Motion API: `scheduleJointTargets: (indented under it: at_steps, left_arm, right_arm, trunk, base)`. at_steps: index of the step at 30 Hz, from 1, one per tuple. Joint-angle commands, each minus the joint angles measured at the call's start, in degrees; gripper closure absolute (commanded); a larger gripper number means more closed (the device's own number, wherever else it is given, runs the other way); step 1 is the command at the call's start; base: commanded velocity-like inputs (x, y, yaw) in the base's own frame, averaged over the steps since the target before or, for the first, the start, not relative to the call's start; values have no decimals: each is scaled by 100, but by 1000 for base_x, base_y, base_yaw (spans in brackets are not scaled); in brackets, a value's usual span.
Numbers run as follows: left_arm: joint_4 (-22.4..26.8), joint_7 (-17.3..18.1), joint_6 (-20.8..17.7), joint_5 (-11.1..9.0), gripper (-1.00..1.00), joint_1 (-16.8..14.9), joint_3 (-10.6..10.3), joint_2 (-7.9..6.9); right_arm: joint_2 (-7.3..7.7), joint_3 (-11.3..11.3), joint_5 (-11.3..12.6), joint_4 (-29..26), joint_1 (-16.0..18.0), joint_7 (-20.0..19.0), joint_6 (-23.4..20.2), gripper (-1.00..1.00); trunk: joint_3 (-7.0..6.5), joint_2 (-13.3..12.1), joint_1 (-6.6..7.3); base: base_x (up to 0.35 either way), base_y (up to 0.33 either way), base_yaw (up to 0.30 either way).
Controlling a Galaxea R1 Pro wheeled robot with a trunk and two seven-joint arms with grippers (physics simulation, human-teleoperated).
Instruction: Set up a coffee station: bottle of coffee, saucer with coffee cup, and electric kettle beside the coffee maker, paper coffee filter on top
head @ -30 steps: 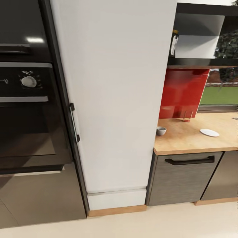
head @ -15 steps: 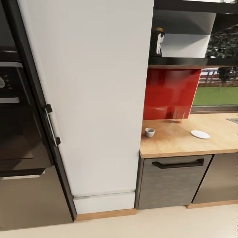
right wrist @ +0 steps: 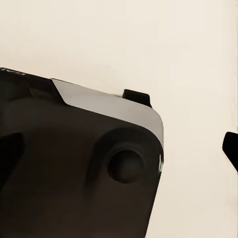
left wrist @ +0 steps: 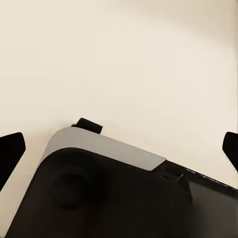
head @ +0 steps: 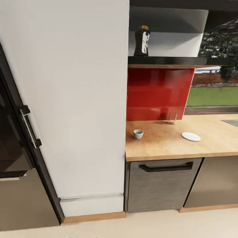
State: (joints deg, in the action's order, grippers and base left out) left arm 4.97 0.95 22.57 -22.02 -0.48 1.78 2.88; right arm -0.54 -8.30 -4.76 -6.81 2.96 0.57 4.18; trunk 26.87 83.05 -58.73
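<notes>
Camera swung right since the earlier frames: oven nearly gone past the left edge, table (head: 211, 145) more central. Task barely begun. Bottle of coffee (head: 142, 41) up on the shelf (head: 172, 60); coffee cup (head: 138, 134) and saucer (head: 191, 136) apart on the table. Left claw (left wrist: 119, 144) and right claw (right wrist: 119, 144) spread wide, holding nothing, above pale floor.

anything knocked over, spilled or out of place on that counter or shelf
Nothing stands out. The coffee cup stands upright on the countertop, apart from the saucer, which lies flat. The bottle of coffee stands upright on the shelf. No spill shows.
</notes>
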Motion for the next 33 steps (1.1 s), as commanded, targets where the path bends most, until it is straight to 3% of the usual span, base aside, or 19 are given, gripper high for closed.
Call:
scheduleJointTargets:
  at_steps: [1,13,23,33]
  left_arm:
    - [-5,10,19,-13,-100,-4,16,2]
    - [-5,10,19,-8,-100,-4,8,-1]
    - [-5,10,19,31,-100,-4,7,2]
    - [-5,10,19,39,-100,-4,7,2]
  right_arm:
    - [-2,-1,-50,4,3,4,12,-100]
    - [1,-46,-86,4,3,-6,3,-100]
    - [1,-51,-89,5,3,-5,16,-100]
    - [1,-25,-61,5,3,-5,14,-100]
  trunk:
    - [6,3,0]
    - [35,3,0]
    - [34,3,0]
    - [-3,3,0]
  base:
    - [6,-331,226]
    - [1,-331,234]
    - [0,-332,3]
    - [-2,-332,-156]
